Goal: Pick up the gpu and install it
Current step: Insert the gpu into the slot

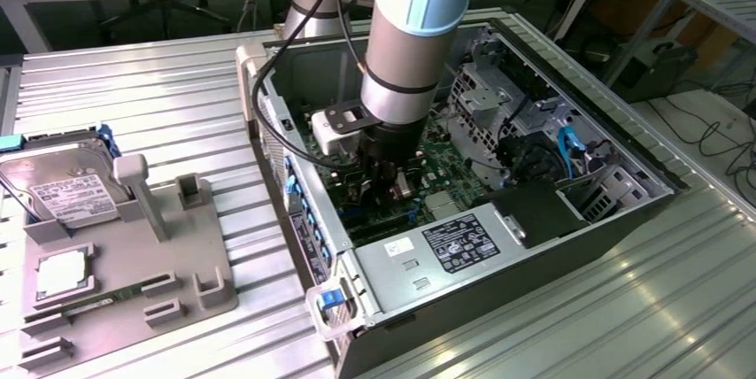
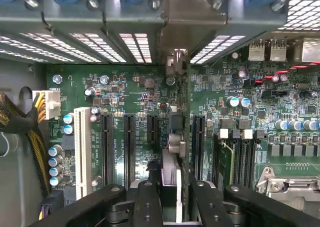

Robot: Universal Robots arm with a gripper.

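Clamping the gpu edge-on between closed fingers, the gripper is hanging inside the computer case, empty motherboard slots flanking it.

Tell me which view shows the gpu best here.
The wrist view: the gpu runs edge-on from between the gripper fingers over the green motherboard slots. In the exterior view, the gpu is a small piece below the arm, inside the computer case.

The exterior view looks down obliquely from above onto the open computer case. The wrist view faces the motherboard at close range. Both views share the motherboard.
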